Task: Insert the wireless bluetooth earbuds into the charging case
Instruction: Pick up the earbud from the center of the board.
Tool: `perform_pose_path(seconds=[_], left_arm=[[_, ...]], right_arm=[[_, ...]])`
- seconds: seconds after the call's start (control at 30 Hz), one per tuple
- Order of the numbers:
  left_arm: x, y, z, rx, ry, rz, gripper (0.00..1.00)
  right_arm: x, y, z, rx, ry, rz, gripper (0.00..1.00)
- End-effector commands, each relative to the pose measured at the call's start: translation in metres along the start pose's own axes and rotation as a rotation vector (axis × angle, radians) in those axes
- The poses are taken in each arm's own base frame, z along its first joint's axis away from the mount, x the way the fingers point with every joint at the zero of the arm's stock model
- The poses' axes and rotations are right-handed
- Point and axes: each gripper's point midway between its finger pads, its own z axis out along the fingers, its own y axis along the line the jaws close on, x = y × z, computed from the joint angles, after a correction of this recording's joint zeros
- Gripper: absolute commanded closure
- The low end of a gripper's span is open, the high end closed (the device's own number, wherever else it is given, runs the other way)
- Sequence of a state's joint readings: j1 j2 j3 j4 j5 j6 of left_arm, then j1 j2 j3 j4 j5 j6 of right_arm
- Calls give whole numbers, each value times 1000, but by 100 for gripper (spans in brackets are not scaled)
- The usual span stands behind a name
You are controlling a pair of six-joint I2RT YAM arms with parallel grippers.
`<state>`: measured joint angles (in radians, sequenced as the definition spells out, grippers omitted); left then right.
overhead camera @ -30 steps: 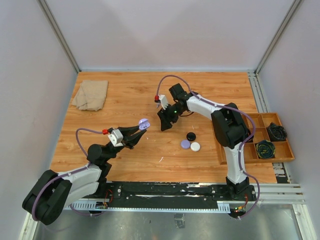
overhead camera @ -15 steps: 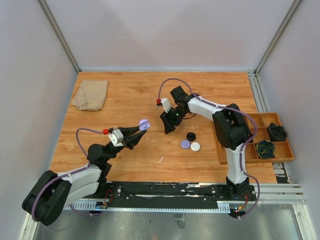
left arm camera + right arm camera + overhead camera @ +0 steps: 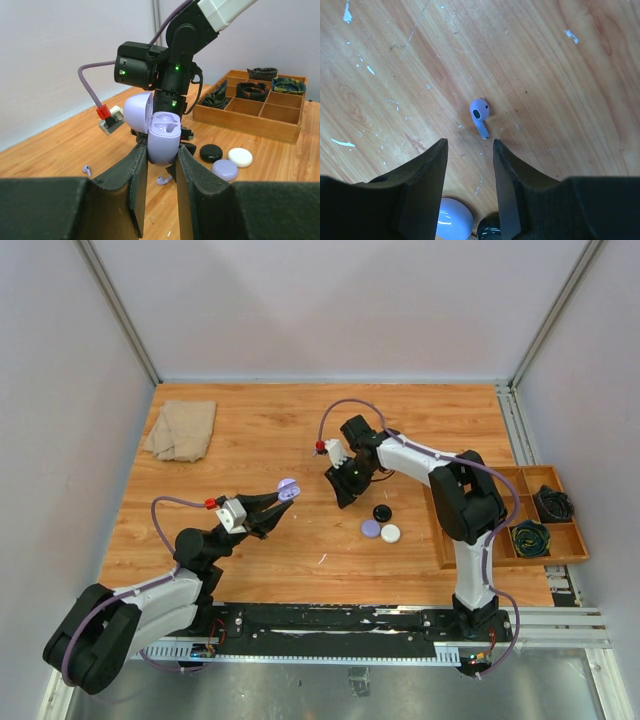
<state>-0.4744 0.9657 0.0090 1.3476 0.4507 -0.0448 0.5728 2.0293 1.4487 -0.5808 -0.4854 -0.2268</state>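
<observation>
Top external view shows that over the past second the right gripper has slid a little nearer the three discs. Its jaws have drawn in, though they stand apart with nothing between them. That reads as lining up for a pick, so the task is early. No earbud is in the case yet; the left gripper clamps it, lifted off the table, well left of the discs and unmoved. Right wrist view gives what the overhead cannot: a pale purple earbud lying flat on the wood just beyond the fingertips, on the side away from the discs, whose purple and black edges peep in at the bottom. The earbud is ahead of the jaws, not between them, so the gripper probably has to advance before closing. Left wrist view adds that the case's lid is hinged open and its sockets look empty. It also shows a second earbud on the table, well apart from the discs and too small to make out from overhead.
</observation>
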Motion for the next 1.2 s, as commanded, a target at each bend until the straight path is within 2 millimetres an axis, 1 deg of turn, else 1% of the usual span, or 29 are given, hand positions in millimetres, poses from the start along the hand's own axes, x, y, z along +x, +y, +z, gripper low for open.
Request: perform_pose_path(seconds=[0.0, 0.1, 0.27, 0.63, 0.93, 1.17], left_arm=[[0, 0, -5, -2, -8, 23, 100], [0, -1, -5, -1, -8, 23, 100], [-1, -1, -5, -1, -9, 26, 100], [-2, -1, -5, 1, -11, 26, 100], [-3, -2, -5, 7, -14, 27, 100], [-4, -3, -6, 8, -18, 28, 100]], right_arm=[[-18, 3, -17, 93, -18, -37, 58], [-22, 3, -17, 118, 19, -72, 58], [-22, 0, -11, 176, 103, -135, 57], [-23, 3, -2, 236, 237, -253, 58], [-25, -2, 10, 271, 295, -295, 59], [-18, -4, 16, 268, 348, -308, 63]])
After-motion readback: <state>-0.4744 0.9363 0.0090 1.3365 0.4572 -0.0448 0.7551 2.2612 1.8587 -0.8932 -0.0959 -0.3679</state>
